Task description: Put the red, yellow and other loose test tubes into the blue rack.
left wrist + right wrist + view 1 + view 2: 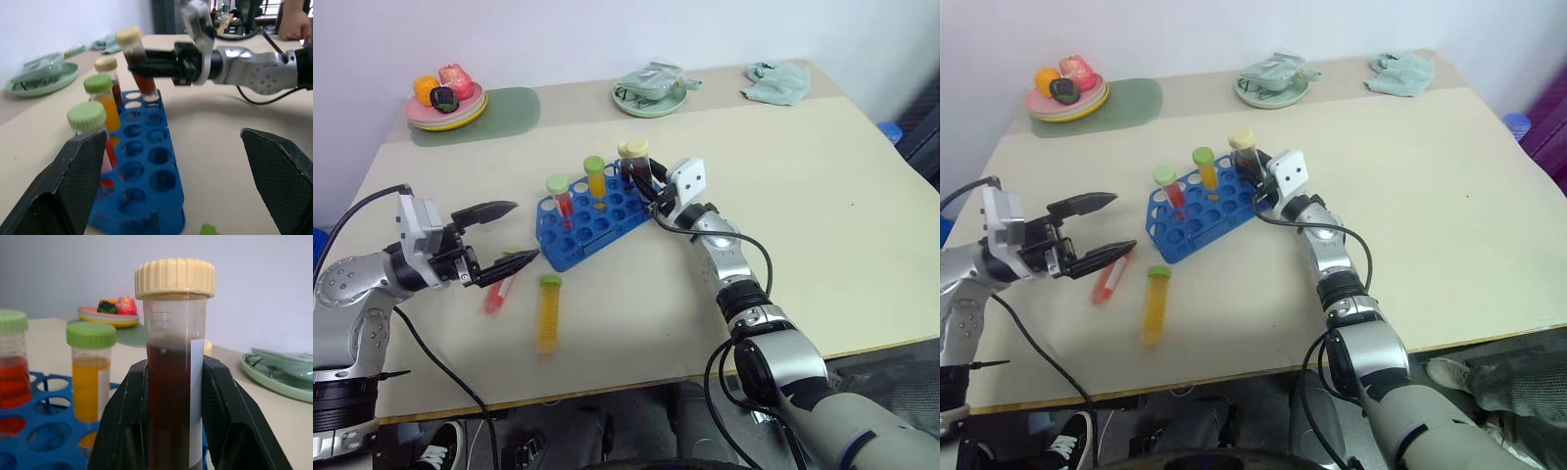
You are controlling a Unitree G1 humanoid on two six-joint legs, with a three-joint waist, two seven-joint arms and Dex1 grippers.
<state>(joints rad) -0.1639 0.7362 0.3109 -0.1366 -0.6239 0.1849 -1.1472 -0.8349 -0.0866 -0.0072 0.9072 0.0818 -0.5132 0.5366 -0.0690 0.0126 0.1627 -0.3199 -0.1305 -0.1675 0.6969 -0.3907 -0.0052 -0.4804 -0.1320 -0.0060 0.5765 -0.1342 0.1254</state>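
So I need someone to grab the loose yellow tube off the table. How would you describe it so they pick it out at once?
Start at the blue rack mid-table, then look to its near side, toward the robot. Two tubes lie flat there: the yellow tube is the one nearer the table edge, green cap pointing at the rack. The red tube beside it is smaller.

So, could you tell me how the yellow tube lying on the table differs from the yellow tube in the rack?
The loose yellow tube lies flat on the table, outside the blue rack; the racked yellow tube stands upright in a hole. The loose one lies near the open left gripper; the racked one stands between other tubes. Both have green caps and yellow contents.
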